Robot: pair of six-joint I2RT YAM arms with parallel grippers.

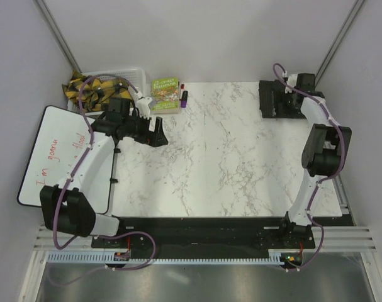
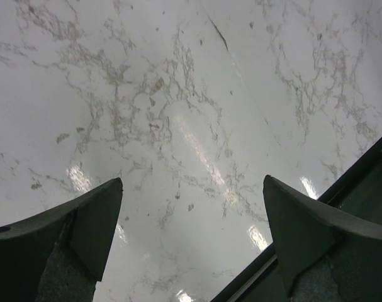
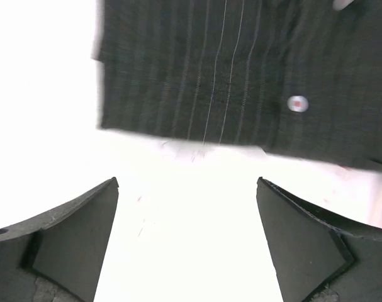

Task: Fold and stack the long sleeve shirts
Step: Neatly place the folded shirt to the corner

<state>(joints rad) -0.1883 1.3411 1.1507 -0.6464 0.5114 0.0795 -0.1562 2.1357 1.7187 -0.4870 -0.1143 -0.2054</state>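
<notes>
Folded long sleeve shirt (image 3: 228, 69) sits at the far-right corner of the bench (image 1: 241, 163): a dark rectangle w/ faint fine stripes, one pale button (image 3: 296, 103) showing. Over that corner hangs the right pincer (image 3: 187, 182), fingers spread wide, nothing between them, bare bench under the gap.

In the right wrist view the shirt lies just ahead of the fingertips, apart from them, not touched. Its near edge runs crosswise to the fingers, dipping a bit toward the right of that view. The shirt is wider than the gap and runs off frame on the right. Long axis: top view gives a near-square patch partly hidden by the arm, so can't say for sure.

At the far-left part of the bench the left pincer (image 2: 192, 182) is also spread and empty, over bare marble, well apart from the shirt w/ most of the bench between. So the right arm is nearer by far. Any move on that folded shirt is prob. the right arm's job, approach straight fwd over the near edge.

No unfolded shirt visible on the bench. White basket (image 1: 137, 75) off the far-left corner holds yellow-black cloth (image 1: 77, 85); can't tell what garment. Left pincer is near it. Judgement: the folded one looks done and parked. If more come, the stack spot is the far-right corner.
</notes>
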